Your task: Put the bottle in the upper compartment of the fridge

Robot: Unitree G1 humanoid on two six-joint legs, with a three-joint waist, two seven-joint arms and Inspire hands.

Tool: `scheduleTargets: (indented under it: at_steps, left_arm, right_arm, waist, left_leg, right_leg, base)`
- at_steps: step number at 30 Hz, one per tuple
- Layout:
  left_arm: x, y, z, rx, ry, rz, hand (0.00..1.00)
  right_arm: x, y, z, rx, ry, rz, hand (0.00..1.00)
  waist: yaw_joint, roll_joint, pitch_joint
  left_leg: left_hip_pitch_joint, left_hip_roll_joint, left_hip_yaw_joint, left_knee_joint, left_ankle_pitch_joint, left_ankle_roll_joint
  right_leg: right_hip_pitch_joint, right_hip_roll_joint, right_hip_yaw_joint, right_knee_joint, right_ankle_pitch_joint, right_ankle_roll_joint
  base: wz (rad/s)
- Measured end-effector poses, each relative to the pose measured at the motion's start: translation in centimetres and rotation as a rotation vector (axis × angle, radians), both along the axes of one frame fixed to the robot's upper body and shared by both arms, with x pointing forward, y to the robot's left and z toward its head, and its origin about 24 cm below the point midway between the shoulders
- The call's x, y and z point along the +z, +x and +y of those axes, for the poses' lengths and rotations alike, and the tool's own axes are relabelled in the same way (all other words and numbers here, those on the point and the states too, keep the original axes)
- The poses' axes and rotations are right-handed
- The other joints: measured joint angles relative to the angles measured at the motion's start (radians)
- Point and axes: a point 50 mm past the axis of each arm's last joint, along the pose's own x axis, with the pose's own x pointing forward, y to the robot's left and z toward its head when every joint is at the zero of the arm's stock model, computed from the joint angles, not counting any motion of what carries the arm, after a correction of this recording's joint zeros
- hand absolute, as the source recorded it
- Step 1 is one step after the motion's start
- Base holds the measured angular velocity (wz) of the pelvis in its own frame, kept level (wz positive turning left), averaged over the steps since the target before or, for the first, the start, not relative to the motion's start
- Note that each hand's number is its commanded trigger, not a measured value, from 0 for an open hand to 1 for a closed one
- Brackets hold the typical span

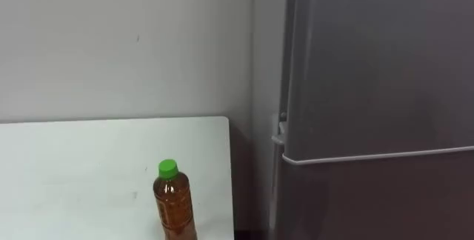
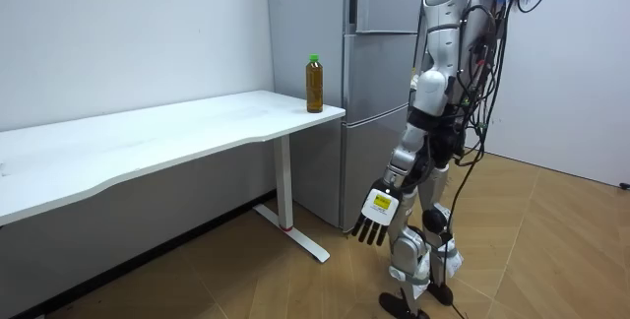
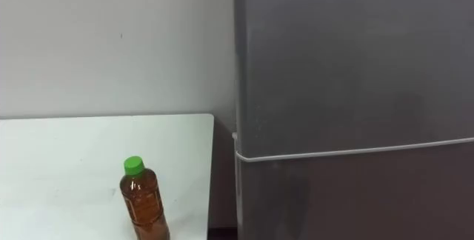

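A plastic bottle (image 1: 175,204) of amber drink with a green cap stands upright on the white surface (image 1: 74,166), at about 7 o'clock in the left eye view. It is close to the surface's right edge, near the corner beside the fridge, and nothing touches it. The grey fridge (image 1: 370,84) fills the 3 o'clock side. Its upper door (image 1: 378,55) and lower door (image 1: 370,195) are both shut, with a pale seam running between them. A narrow dark gap separates the surface's edge from the fridge. A plain pale wall (image 1: 111,40) rises behind the surface at 11 o'clock.

In the room view the robot stands upright on the wooden floor (image 2: 551,250) with its left side to the camera. It faces the fridge, and the bottle is at about 10 o'clock from its body. The left robot hand (image 2: 375,219) hangs low beside its leg, released, with straight fingers pointing down and nothing in it, well apart from the bottle.
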Motion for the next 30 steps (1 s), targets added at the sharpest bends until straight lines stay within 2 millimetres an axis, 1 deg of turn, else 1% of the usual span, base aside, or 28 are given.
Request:
scheduleTargets:
  at_steps: [6,19,24,29,30]
  left_arm:
    - [0.0,0.5,0.1,-0.01,0.022,-0.002,0.0]
    - [0.1,0.7,0.2,-0.015,0.039,-0.006,0.0]
    - [0.1,0.5,0.3,0.012,0.046,-0.002,0.0]
    - [0.2,0.8,0.9,0.077,0.089,-0.01,0.0]
    - [0.3,1.2,1.2,0.094,0.114,-0.016,0.0]
  right_arm:
    - [0.0,0.1,0.0,0.022,-0.005,0.001,0.0]
    - [0.0,0.3,0.0,0.067,-0.017,0.002,0.0]
    - [0.1,0.4,-0.1,0.059,-0.018,-0.004,0.0]
    - [0.1,0.5,-0.2,0.064,-0.022,-0.012,0.0]
    - [0.1,0.5,-0.2,0.064,-0.027,-0.012,0.0]
  waist:
    - [-0.001,-0.003,-0.0001]
    - [0.0,-0.012,0.0]
    - [0.0,-0.01,0.0002]
    - [0.003,-0.005,0.0002]
    - [0.004,-0.003,0.0002]
  left_leg:
    - [0.001,0.0,0.0,0.0,0.0,0.0]
    - [0.001,0.0,0.003,-0.001,0.0,0.0]
    - [0.007,0.002,0.01,-0.004,0.0,0.0]
    - [0.006,0.001,0.009,0.001,-0.001,0.0]
    - [0.007,0.001,0.009,0.002,-0.001,0.0]
  right_leg:
    - [-0.001,0.0,0.001,0.001,0.0,0.0]
    - [-0.001,0.0,0.004,0.0,0.0,0.0]
    - [0.001,0.001,0.012,0.0,0.0,0.0]
    - [0.002,0.001,0.012,0.002,0.0,0.0]
    - [0.002,0.001,0.013,0.004,0.0,0.0]
  base:
    - [0.0]
    - [0.0]
    - [-0.03]
    - [0.0]
    - [0.0]
